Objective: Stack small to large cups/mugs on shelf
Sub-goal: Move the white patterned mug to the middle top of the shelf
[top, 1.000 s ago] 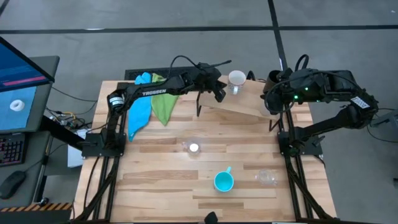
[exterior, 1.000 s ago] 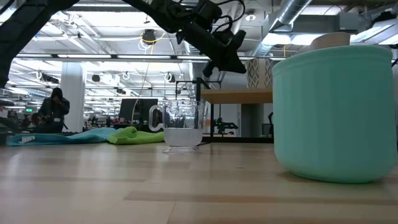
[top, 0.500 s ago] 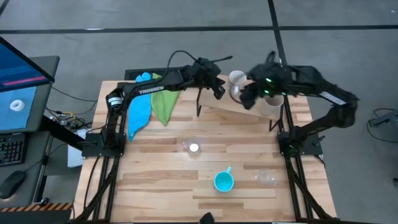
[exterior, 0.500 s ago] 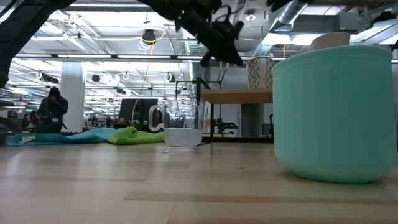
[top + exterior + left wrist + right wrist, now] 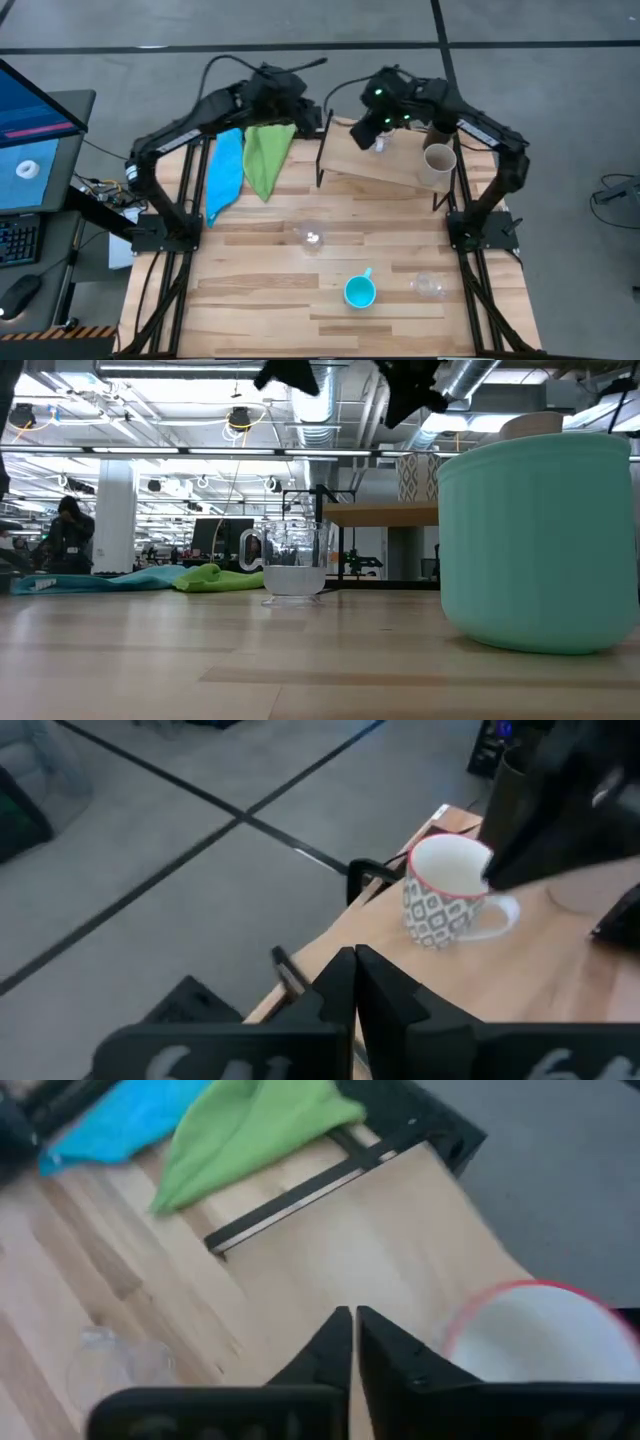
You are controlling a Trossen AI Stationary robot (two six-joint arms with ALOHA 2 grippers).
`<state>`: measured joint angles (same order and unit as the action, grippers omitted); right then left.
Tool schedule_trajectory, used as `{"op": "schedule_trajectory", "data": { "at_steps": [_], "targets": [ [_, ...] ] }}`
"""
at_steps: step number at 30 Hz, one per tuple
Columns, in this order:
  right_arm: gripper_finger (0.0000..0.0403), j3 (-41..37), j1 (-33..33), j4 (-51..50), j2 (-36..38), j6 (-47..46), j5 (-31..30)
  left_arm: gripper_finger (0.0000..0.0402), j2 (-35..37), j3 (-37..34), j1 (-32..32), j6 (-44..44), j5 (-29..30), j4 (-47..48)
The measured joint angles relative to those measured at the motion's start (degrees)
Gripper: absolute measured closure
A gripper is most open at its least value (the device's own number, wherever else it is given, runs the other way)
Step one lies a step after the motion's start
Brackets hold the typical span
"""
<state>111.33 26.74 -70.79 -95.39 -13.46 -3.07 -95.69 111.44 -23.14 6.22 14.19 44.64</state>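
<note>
Both arms have swung left: the right gripper (image 5: pixel 372 128), fingers nearly clenched, empty, now hovers over the patterned white mug (image 5: pixel 447 906) on the shelf (image 5: pixel 385 165), upper centre. Left gripper (image 5: pixel 300 112) clenched. Rigid, breakable ceramic; take its rim.

From my remote seat I see a blue cloth (image 5: pixel 224 175) and a green cloth (image 5: pixel 265 155) lying side by side at about ten o'clock on the plank table (image 5: pixel 260 290), a lit monitor (image 5: pixel 30 140) off toward nine o'clock, and a person (image 5: pixel 65 535) standing far back in the room.
</note>
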Motion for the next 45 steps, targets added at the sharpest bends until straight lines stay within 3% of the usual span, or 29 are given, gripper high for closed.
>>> {"op": "schedule_trajectory", "data": {
  "at_steps": [6, 15, 22, 45],
  "targets": [
    [0.0396, 0.00, -0.74, 0.39, -5.38, 1.51, 0.19, 0.0401, 5.40, -0.07, 0.73, -0.04, 3.22, 2.09],
    [0.0399, 2.51, -1.24, -1.98, -10.08, 1.49, -1.53, 0.0401, 7.58, -0.07, 1.04, -0.04, 4.65, 3.30],
    [0.0395, 2.59, -1.21, -5.23, -10.83, 1.94, -7.69, 0.0401, 7.58, -0.09, 1.18, -0.84, 4.57, 4.00],
    [0.0394, 2.62, -1.11, -9.22, -10.85, 0.38, -12.27, 0.0401, 7.58, -0.11, 1.36, -1.51, 3.98, 5.42]
  ]
}}
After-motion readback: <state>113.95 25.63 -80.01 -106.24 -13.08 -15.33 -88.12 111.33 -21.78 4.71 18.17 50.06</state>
